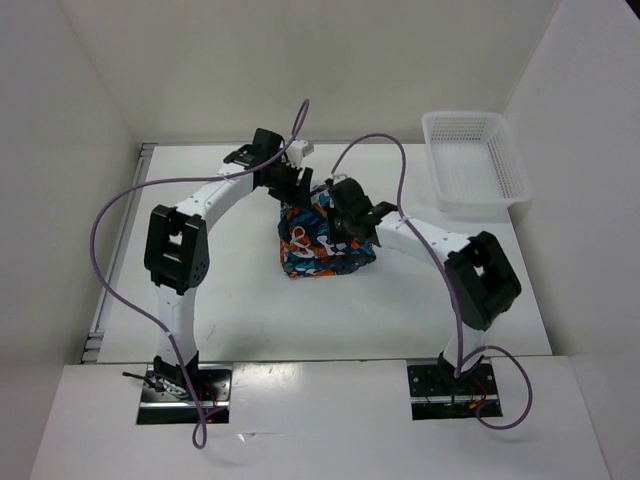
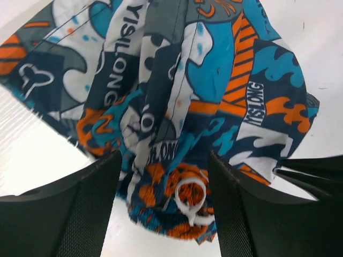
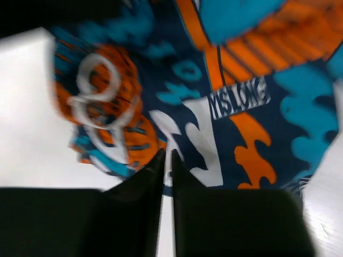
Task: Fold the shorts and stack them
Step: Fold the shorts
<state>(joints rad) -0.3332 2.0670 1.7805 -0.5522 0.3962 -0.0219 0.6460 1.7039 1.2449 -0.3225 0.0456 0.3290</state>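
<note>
One pair of shorts [image 1: 322, 243] lay bunched in a loose heap near the middle of the white table [image 1: 240, 305], between the two arms and slightly right of centre. Its patchwork print of teal, orange, dark navy and white was crumpled into folds, and a white drawstring [image 2: 191, 197] curled in loops at the waistband end. In the top view the heap was roughly a lump, not flat, and its far edge was hidden under both wrists. The left gripper [image 2: 163, 179] hung over the far left side of the cloth with its jaws spread wide. From its wrist camera the two black fingers [image 2: 91, 203] stood on either side of the drawstring end, with gaps between them and the fabric, so it gripped nothing. The right gripper [image 3: 167, 160] sat over the far right side of the heap, its fingers drawn almost together with only a thin slit between them. That view was blurred, no cloth showed in the slit, and whether the tips nipped the fabric below could not be told. Well apart from the shorts, a white mesh basket [image 1: 465, 116] stood at the far right corner of the table. Purple cables [image 1: 110, 215] looped from each arm down to the bases at the near edge.
</note>
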